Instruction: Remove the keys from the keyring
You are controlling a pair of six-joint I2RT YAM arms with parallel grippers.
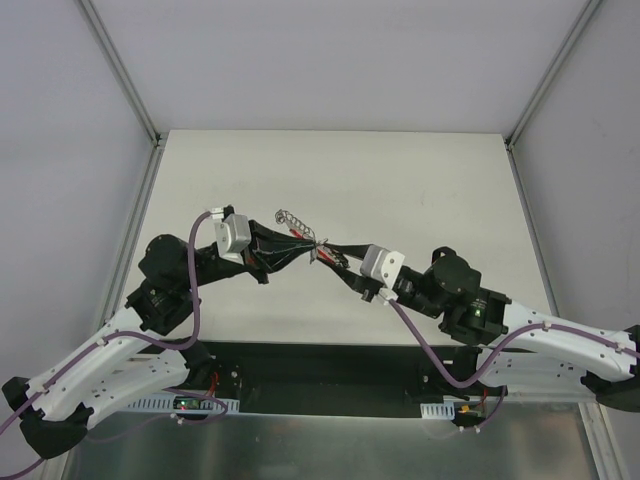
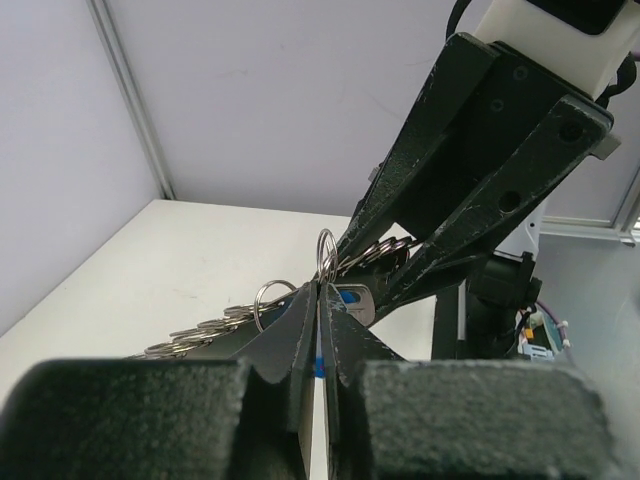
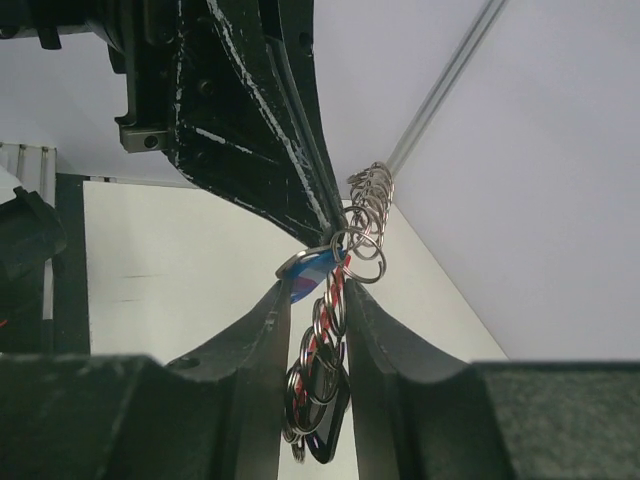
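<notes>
Both grippers meet above the middle of the table. My left gripper is shut on a silvery key with a blue head. The key hangs on the keyring, from which a chain of silvery rings sticks out sideways. More linked rings, a red-and-white striped strand and a black tag hang down between the fingers of my right gripper. Those fingers stand apart, with a gap on the left side of the bunch.
The white table is bounded by grey walls and by metal frame posts at its back corners. Purple cables run along both arms. A dark strip crosses the near edge between the bases.
</notes>
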